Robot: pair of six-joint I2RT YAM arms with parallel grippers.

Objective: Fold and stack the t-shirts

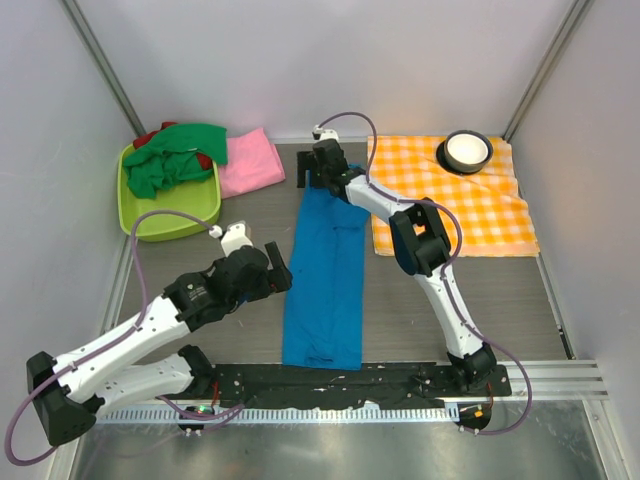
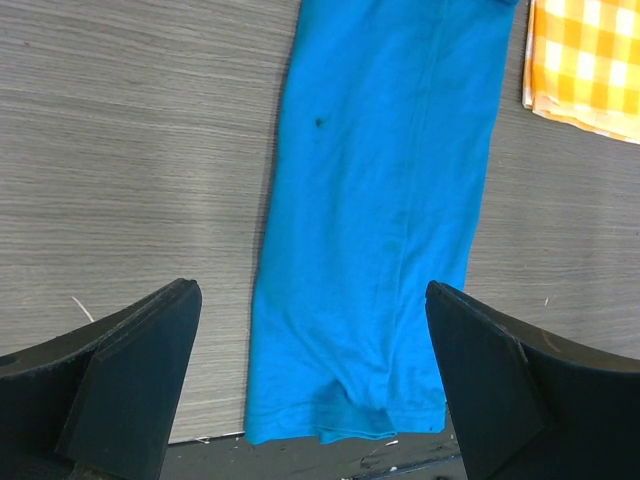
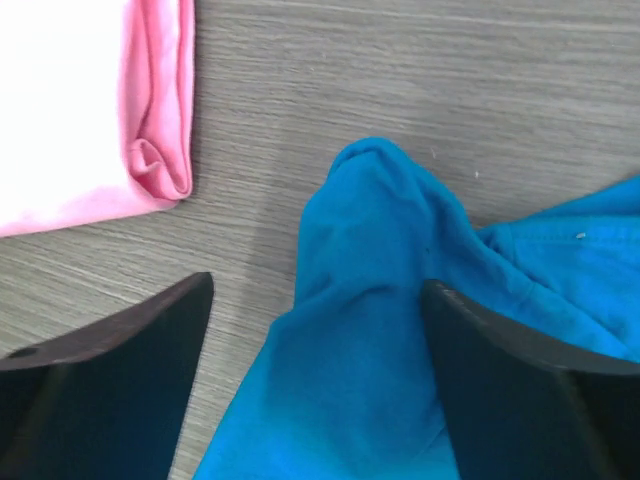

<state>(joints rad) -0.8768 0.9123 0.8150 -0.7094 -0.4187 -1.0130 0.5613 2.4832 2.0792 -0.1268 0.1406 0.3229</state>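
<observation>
Right fingers, spread wide, flank the blue t-shirt at its bunched end.

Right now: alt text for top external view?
A bright blue cloth t-shirt, folded into a long strip, lies centre frame, right end effector over its far end, left end effector beside its left edge. Back left: a folded pink t-shirt and a lime plastic bin holding green and red t-shirts.
</observation>
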